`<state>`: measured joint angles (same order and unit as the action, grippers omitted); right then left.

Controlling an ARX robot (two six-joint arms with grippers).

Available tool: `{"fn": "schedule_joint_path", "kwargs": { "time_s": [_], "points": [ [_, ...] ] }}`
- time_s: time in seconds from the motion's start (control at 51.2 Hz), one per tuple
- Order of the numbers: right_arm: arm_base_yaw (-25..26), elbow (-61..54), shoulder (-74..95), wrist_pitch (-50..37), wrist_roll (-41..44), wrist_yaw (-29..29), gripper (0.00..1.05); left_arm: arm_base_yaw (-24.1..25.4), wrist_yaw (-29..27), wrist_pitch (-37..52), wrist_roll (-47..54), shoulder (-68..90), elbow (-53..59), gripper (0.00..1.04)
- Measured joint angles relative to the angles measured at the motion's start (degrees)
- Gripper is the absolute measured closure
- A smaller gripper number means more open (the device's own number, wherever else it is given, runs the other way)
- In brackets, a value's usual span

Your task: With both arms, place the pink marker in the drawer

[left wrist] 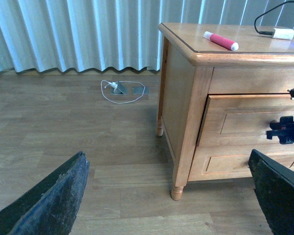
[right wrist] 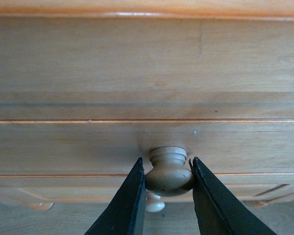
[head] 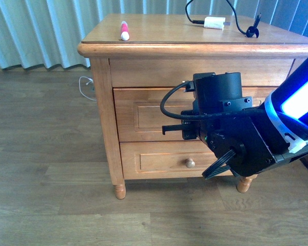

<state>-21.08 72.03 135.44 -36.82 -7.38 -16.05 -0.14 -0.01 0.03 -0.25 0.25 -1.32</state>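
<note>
Stubby pink marker [head: 124, 31], white end, perhaps a cap, on nightstand [head: 161, 35].

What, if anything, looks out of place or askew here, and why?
The upper drawer appears slightly ajar, its front standing proud of the nightstand frame. A white cable lies looped loose on the floor by the curtain.

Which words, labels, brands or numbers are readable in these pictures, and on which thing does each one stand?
None: no text can be read in any view.
The marker and the plug show no legible print; the drawer front is plain wood and its knob plain metal.
</note>
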Motion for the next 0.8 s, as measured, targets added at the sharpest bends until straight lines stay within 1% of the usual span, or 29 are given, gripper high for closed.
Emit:
{"fn": "schedule_joint_path", "kwargs": {
  "time_s": [0.234, 0.41, 0.566, 0.625, 0.664, 0.703, 0.722, 0.742, 0.8],
  "points": [
    [-1.1, -10.8, -6.8, -0.4, -4.0, 0.5, 0.83, 0.0, 0.0, 0.0, 0.0, 0.0, 0.0, 0.06],
    [-2.6, -20.7, -14.3, 2.6, -6.4, -0.1, 0.83, 0.0, 0.0, 0.0, 0.0, 0.0, 0.0, 0.06],
    [-4.2, -33.6, -23.6, 2.2, -8.3, 0.5, 0.83, 0.0, 0.0, 0.0, 0.0, 0.0, 0.0, 0.06],
    [-4.3, -36.2, -25.4, 1.7, -8.5, 0.5, 0.82, 0.0, 0.0, 0.0, 0.0, 0.0, 0.0, 0.06],
    [-4.2, -36.4, -26.0, 2.0, -8.8, 0.8, 0.73, 0.0, 0.0, 0.0, 0.0, 0.0, 0.0, 0.06],
    [-4.2, -36.7, -26.6, 2.2, -9.2, 0.8, 0.65, 0.0, 0.0, 0.0, 0.0, 0.0, 0.0, 0.06],
    [-4.2, -36.8, -26.8, 2.4, -9.2, 0.8, 0.64, 0.0, 0.0, 0.0, 0.0, 0.0, 0.0, 0.06],
    [-4.2, -37.0, -27.5, 2.9, -9.5, 0.7, 0.58, 0.0, 0.0, 0.0, 0.0, 0.0, 0.0, 0.06],
    [-4.2, -37.9, -29.5, 3.9, -9.9, 0.8, 0.48, 0.0, 0.0, 0.0, 0.0, 0.0, 0.0, 0.06]
  ]
}}
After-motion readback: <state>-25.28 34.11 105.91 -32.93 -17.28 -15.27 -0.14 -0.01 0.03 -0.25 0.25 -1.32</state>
